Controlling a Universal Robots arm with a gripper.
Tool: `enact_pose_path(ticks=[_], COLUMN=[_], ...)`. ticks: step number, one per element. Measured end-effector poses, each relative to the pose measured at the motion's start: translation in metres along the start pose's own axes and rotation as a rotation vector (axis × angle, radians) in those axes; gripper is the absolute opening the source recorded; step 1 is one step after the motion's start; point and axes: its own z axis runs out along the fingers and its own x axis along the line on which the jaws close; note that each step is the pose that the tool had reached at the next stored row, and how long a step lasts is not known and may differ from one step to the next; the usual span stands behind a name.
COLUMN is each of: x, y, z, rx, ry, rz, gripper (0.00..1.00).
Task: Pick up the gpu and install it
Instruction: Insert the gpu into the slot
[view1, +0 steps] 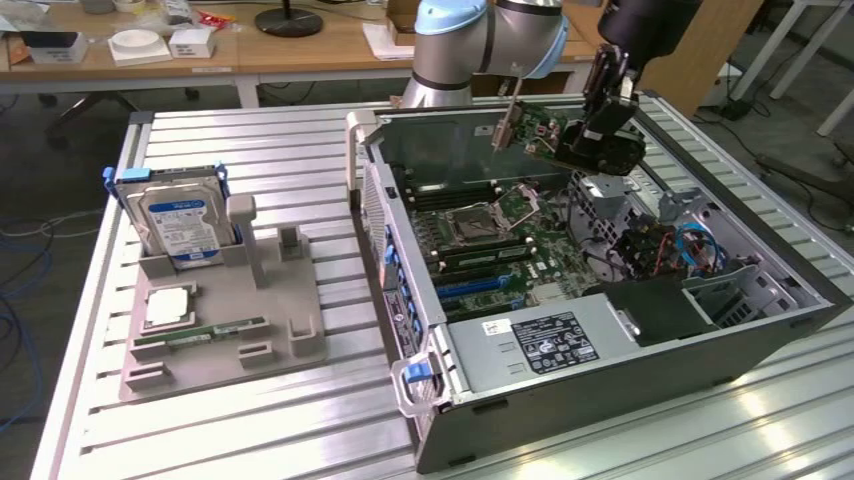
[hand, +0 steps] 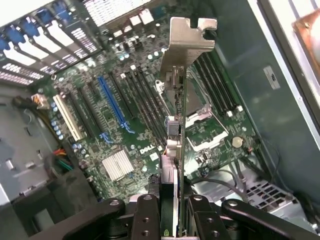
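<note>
Above the open computer case (view1: 747, 330), the gpu (view1: 531, 125) hangs in the air, clear of the motherboard (view1: 521, 240) and not seated in any slot. It looks like a light, thin, stiff board. I judge it fragile, since the small parts on its green face and its contact edge would not take squeezing or knocks. The end with the black cooler, opposite the bracket, seems the safest place to hold it, and that is where it is gripped.

In the wrist view the gpu (hand: 176, 100) is seen edge-on. Its long axis runs straight out from the gripper (hand: 172, 220), and the silver bracket (hand: 189, 35) is at the far end. In the exterior view that axis runs from the gripper (view1: 561, 140) toward the exterior view's left, with the bracket end leading. I cannot tell which way the contact edge faces.

The fingers (hand: 145, 220) are clamped on the card's near end, one on each flat face.

On the motherboard (hand: 125, 115) below lie a long blue slot (hand: 112, 102) and a white slot (hand: 67, 117), both apart from the card. Well away on the table (view1: 267, 140), a grey fixture (view1: 267, 310) holds the hard drive (view1: 180, 220) and a green memory stick (view1: 200, 333).
</note>
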Motion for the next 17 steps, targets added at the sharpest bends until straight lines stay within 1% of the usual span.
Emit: enact_pose_path(ticks=[17], x=[0.0], y=[-0.0001], z=[0.0009], rx=[-0.0022], ry=[0.008], rz=[-0.236], gripper=[0.27])
